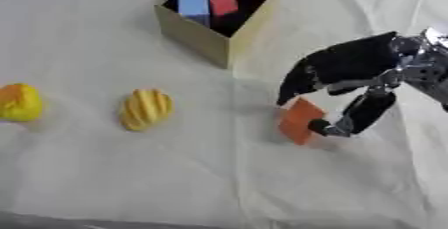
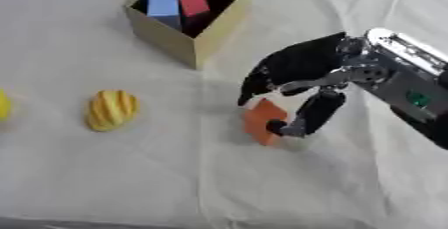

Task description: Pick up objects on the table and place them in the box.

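The right hand [image 1: 350, 70] comes in from the right side of the counter [image 1: 175, 183] and is open around an orange block [image 1: 300, 121]. The fingers [image 1: 293, 84] curl down over the block's upper corner while the thumb [image 1: 360, 115] hangs by its right edge, so the block sits loose between them. The block lies flat, turned at an angle, its long axis running from upper right to lower left. It is resting on the cloth.

The box [image 1: 199, 35] lies up and to the left of the block, well apart from it. It is open at the top and already holds a blue block [image 1: 192, 5] and a red block [image 1: 223, 0]. That is the relation the coming move turns on: the hand likely has to carry the block up and leftward, rising high enough to clear the box's near wall.

Further left of the block lie a yellow ridged piece [image 1: 145, 108] and, beyond it, a yellow-orange piece [image 1: 18, 102], both untouched. The left hand does not show.
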Controlling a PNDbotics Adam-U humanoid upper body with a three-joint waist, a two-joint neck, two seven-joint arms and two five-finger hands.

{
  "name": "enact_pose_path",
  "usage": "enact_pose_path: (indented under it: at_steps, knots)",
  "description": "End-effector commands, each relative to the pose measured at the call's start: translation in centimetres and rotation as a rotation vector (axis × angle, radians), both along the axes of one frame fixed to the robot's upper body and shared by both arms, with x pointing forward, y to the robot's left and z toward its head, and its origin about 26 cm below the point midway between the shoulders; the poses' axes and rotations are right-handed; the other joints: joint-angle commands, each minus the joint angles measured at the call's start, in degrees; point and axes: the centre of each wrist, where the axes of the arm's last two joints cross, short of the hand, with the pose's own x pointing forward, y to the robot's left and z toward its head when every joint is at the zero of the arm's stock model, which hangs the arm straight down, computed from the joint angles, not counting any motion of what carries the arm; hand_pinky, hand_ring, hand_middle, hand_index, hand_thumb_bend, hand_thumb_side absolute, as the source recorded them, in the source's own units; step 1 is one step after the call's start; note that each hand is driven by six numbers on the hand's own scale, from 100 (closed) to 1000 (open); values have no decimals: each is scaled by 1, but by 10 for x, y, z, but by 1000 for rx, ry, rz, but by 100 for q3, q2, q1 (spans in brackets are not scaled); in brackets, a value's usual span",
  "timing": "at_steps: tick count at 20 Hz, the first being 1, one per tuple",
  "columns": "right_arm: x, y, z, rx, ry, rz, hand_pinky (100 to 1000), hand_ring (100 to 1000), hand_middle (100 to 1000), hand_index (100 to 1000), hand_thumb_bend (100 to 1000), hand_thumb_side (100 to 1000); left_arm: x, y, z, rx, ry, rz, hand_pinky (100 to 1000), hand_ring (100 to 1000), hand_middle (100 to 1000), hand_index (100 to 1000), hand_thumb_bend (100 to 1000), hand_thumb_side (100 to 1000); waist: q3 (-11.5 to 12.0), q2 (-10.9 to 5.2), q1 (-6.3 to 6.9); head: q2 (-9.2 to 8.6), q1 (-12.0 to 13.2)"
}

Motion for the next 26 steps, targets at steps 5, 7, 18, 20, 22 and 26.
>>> enact_pose_path:
  at_steps: [5, 7, 18, 20, 22, 26]
  knots:
    - [-14, -9, 37, 73, -114, 0, 908, 907, 844, 921, 193, 377, -1, 2, 8, 20, -24, 0, 695, 707, 590, 751, 420, 555, -46, -106, 9, -21, 26]
    - [-20, -10, 43, 77, -132, 1, 909, 914, 852, 923, 225, 391, -1, 2, 8, 21, -24, 1, 695, 707, 590, 750, 420, 556, -60, -112, 3, -22, 26]
    - [1, -10, 19, -16, -56, -35, 916, 921, 850, 918, 342, 444, -1, 1, 8, 19, -25, -7, 695, 709, 591, 751, 420, 553, -23, -109, -2, -69, -16]
    - [6, -10, 15, -20, -50, -41, 916, 921, 847, 915, 341, 454, -1, 1, 8, 19, -25, -9, 695, 709, 591, 751, 420, 554, -23, -101, 1, -68, -19]
    - [10, -11, 11, -19, -49, -45, 915, 919, 846, 914, 333, 458, -1, 1, 8, 18, -25, -11, 695, 709, 590, 751, 419, 555, -21, -92, 4, -71, -22]
    - [16, -11, 4, -12, -42, -52, 914, 914, 840, 909, 305, 462, -1, 0, 8, 15, -24, -14, 695, 710, 591, 751, 417, 557, -8, -82, 10, -77, -33]
